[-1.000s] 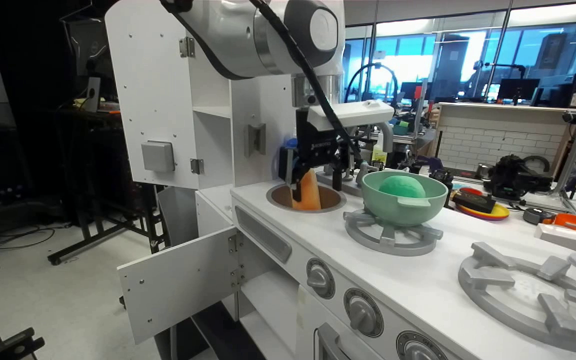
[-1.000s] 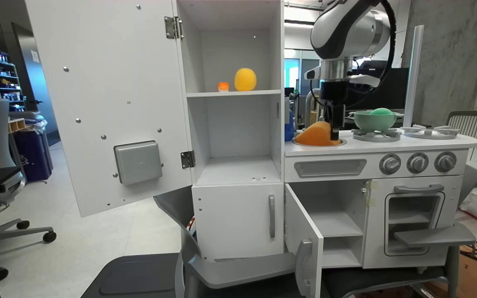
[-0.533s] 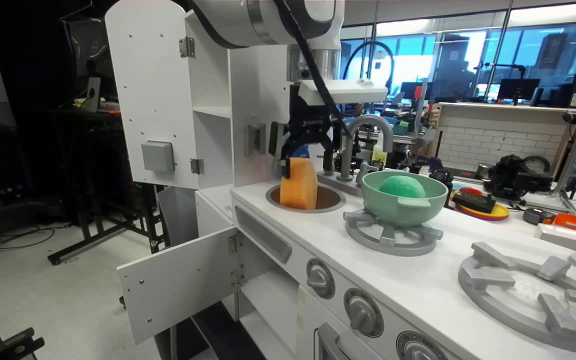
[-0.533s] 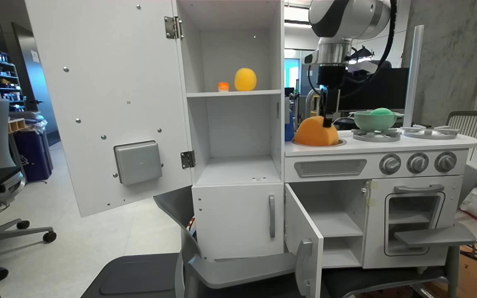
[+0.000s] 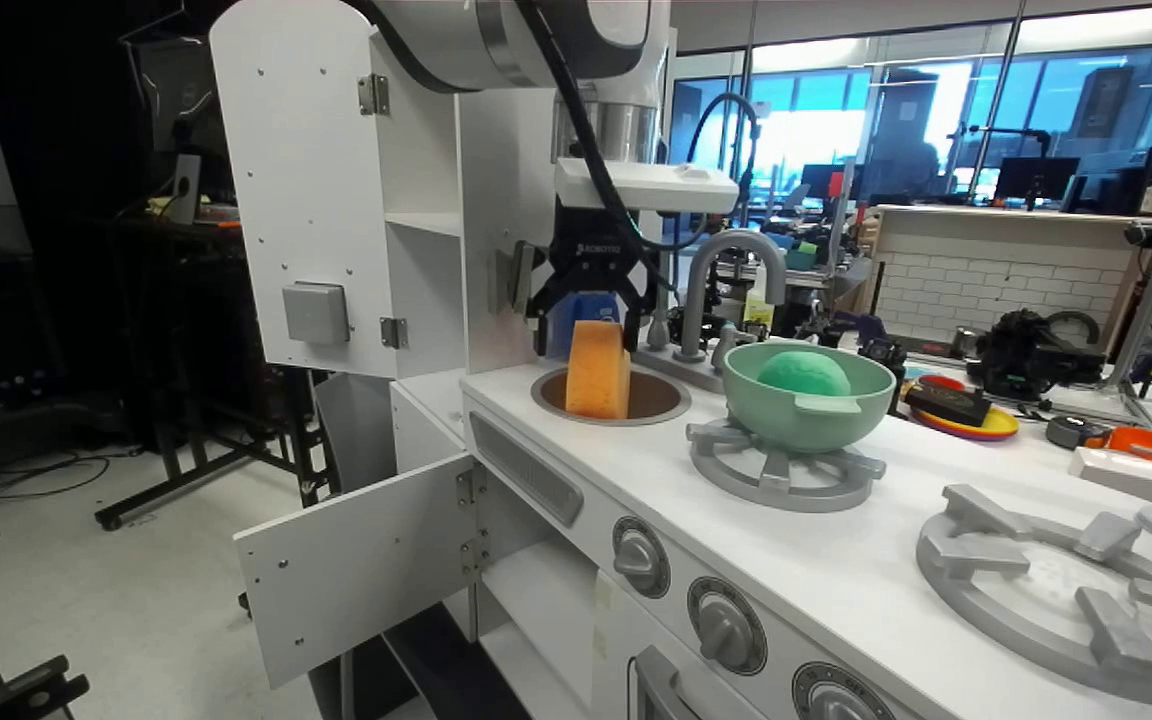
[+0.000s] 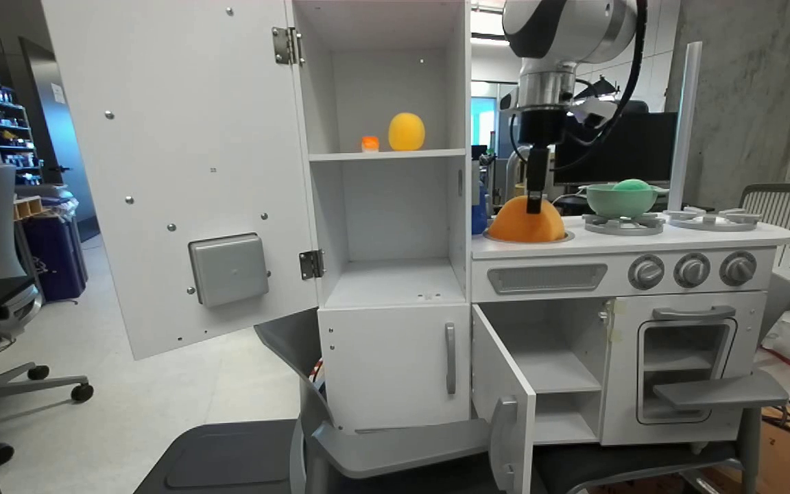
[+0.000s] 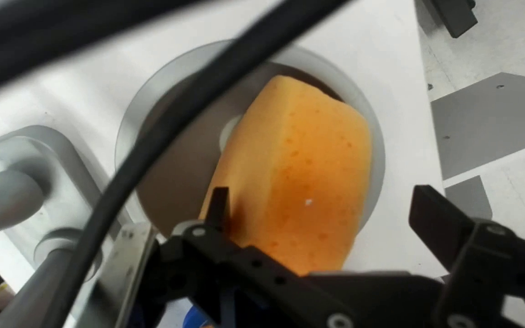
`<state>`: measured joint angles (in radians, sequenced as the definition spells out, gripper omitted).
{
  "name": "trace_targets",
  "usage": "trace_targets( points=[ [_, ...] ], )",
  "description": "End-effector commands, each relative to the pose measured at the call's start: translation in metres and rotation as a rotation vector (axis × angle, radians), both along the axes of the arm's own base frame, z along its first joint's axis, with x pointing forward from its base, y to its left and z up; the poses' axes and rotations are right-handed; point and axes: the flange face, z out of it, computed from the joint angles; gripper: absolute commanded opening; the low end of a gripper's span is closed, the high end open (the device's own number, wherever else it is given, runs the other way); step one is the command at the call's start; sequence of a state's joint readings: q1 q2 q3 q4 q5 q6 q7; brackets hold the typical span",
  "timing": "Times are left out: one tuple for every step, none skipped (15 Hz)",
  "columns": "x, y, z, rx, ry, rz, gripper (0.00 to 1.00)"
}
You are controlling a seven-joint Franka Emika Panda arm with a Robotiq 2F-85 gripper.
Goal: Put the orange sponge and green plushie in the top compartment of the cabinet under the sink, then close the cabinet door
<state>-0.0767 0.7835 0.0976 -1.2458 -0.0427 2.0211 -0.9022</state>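
Note:
The orange sponge (image 5: 597, 380) stands on edge in the round sink (image 5: 674, 400), sticking up above its rim. It also shows in an exterior view (image 6: 520, 226) and in the wrist view (image 7: 312, 168). My gripper (image 5: 586, 338) is open over the sponge's top, fingers apart. In the wrist view the gripper (image 7: 321, 205) has one finger close beside the sponge and the other well clear. The green plushie (image 5: 804, 373) sits in the light green pot (image 5: 804, 422) on the near burner. The under-sink cabinet door (image 6: 501, 405) stands open, showing the top compartment (image 6: 553, 367).
The grey faucet (image 5: 736, 240) rises behind the sink. A tall cabinet (image 6: 395, 309) stands beside it, its large door (image 6: 182, 171) open, with yellow and orange items (image 6: 406, 132) on a shelf. A grey chair (image 6: 409, 446) stands before the open lower door.
My gripper rose a little, then shifted left in both exterior views and turned. Its fingers now straddle the sponge's top. The sponge shifted slightly and stands more exposed.

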Motion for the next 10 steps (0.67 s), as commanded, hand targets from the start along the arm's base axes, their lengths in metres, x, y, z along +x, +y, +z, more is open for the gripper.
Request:
trace_targets(
  points=[
    [-0.001,0.003,0.0,0.016,0.007,-0.112,1.0],
    [0.0,0.005,0.003,0.01,-0.004,-0.146,1.0],
    [0.0,0.004,0.002,0.009,-0.01,-0.174,1.0],
    [0.001,0.004,0.005,0.004,-0.027,-0.21,1.0],
    [0.002,0.004,0.007,0.0,-0.033,-0.232,1.0],
    [0.004,0.0,0.004,0.0,-0.046,-0.257,0.75],
    [0.005,-0.001,0.005,-0.007,-0.05,-0.275,0.74],
    [0.007,0.0,0.009,-0.018,-0.063,-0.299,0.65],
    [0.008,-0.003,0.007,-0.022,-0.069,-0.316,0.58],
    [0.009,-0.005,0.007,-0.028,-0.075,-0.333,0.49]
  ],
)
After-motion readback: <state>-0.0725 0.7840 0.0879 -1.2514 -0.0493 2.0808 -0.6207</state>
